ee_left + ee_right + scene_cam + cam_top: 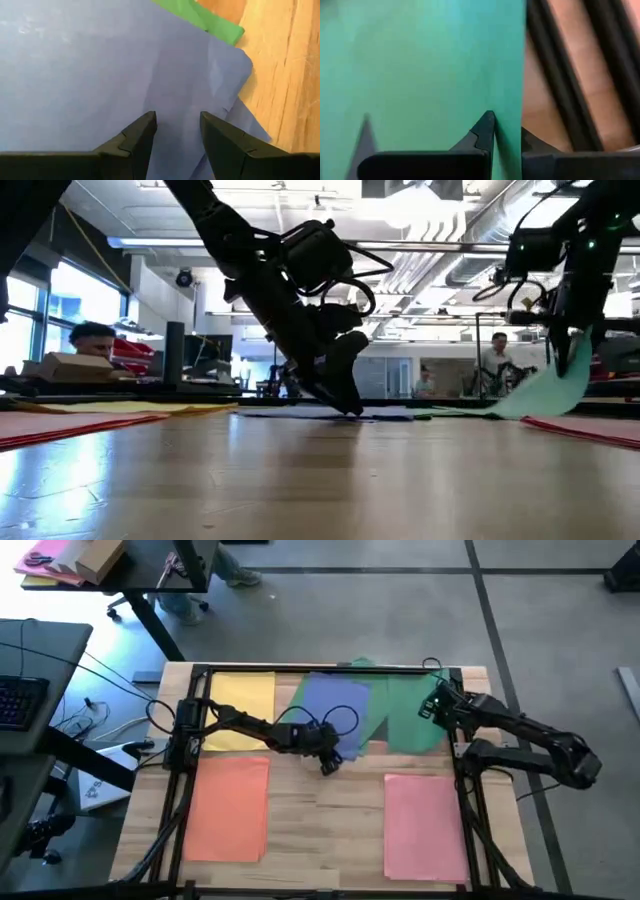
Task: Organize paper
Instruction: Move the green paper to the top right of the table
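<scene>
The table holds 5 colour groups. 3 look settled, judging by how squarely they lie: orange paper at the near left, pink paper at the near right, yellow paper at the far left. What remains is the far middle, where blue paper lies skewed, with one sheet fanned out beneath the top one, and overlaps green paper beside it.

The left gripper presses down on the blue sheet's near edge, fingers slightly apart and holding nothing. The right gripper is pinched on a green sheet's edge at the far right, lifting that edge so the sheet curves up off the table in the low view. I judge the job a little past halfway: blue and green still need separating and squaring.
</scene>
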